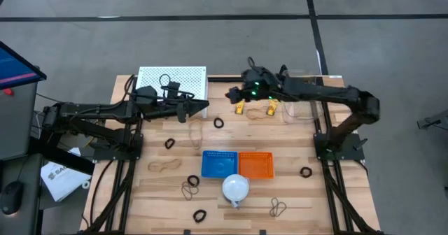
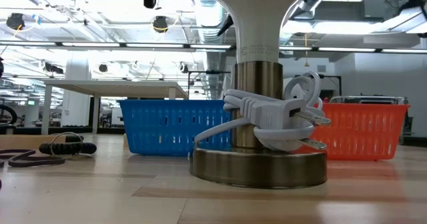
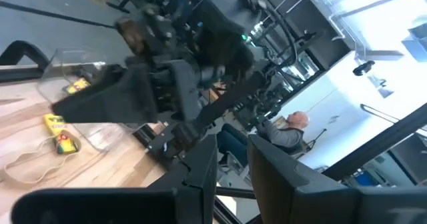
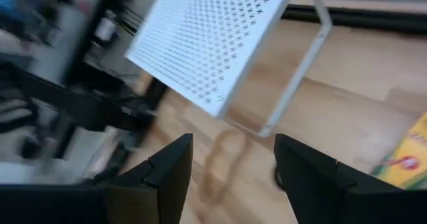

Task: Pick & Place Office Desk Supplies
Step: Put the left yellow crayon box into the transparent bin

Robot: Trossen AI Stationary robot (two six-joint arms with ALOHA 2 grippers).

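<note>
The supplies lie scattered on the wooden table: small yellow crayon boxes, tan rubber-band loops (image 1: 194,129) (image 1: 164,166) (image 1: 278,207) and black rings (image 1: 219,123) (image 1: 169,144) (image 1: 305,172). My left gripper (image 1: 203,108) (image 3: 232,174) hovers open near the far middle, pointing right. My right gripper (image 1: 232,93) (image 4: 233,177) is open, facing it, above a rubber band (image 4: 220,157) with a yellow crayon box beside it. Neither gripper holds anything. The low view shows no gripper.
A blue basket (image 1: 219,163) and an orange basket (image 1: 256,164) sit side by side near the middle. A white domed lamp (image 1: 236,187) stands in front of them, its cord wound round the stem (image 2: 280,114). A white perforated stand (image 1: 171,81) and a clear tray (image 1: 301,108) are at the far edge.
</note>
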